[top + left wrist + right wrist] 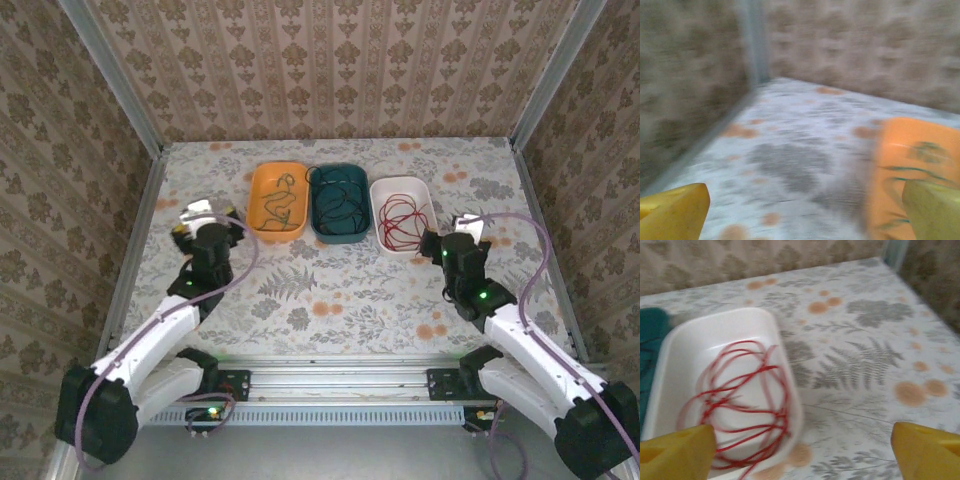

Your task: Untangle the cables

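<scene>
Hovering with both sets of jaws spread wide and empty: left gripper (203, 224) just beside the orange tray (262, 176), right gripper (450, 233) beside the white tray (400, 181). Cables sit one colour per tray: green cable (278, 206) in orange, dark cable (338, 200) in the teal tray (340, 168), red cable (402, 220) in white. Risk, my guess: a red strand seems to lie over the near rim, so a low finger could snag it and drag the loops out. Floral table (330, 290), flat. Patterned walls (330, 70) on three sides.
</scene>
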Robot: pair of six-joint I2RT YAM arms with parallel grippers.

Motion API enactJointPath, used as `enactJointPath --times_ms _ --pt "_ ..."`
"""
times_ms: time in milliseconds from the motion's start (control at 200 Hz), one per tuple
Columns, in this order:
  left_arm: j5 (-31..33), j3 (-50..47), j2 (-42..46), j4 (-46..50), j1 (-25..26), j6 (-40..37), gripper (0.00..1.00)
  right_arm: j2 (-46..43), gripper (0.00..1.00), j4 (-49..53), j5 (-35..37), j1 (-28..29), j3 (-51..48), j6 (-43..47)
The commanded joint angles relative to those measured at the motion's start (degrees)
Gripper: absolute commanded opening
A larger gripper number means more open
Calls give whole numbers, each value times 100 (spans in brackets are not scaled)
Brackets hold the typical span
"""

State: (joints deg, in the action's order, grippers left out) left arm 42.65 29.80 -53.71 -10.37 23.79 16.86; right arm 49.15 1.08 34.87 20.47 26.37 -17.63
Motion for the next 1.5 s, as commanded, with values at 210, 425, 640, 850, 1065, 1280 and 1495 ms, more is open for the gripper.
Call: enactJointPath --times_ms 210,425,640,850,1065,1280,1495 --pt "741 -730 -860 -1067 -897 -1386 100 2601 100 -3678 1290 -372 -367 1553" --pt "-141 -312 -2447 -1821 -1078 -1543 100 3589 100 -4134 -2049 -1693 48 1480" --pt "-1044 -597 -3535 -4511 -1361 -2452 100 3829 100 -5007 -3060 -2027 -322 1473" --pt "-2986 -1012 -3385 -4521 -1962 -1910 100 3838 100 -5026 -3056 -2021 -321 1473" --pt "-3153 -884 -3540 -4488 -2151 -1822 100 3828 100 -5021 -3016 -2001 -326 1490" --pt "-3116 -888 -3584 -4596 -2143 -1895 100 3831 100 -4967 -2925 -1924 -299 1554" --pt "-3105 -880 -3576 -4575 -2133 -1897 100 3901 100 -4813 -3059 -1997 -181 1519"
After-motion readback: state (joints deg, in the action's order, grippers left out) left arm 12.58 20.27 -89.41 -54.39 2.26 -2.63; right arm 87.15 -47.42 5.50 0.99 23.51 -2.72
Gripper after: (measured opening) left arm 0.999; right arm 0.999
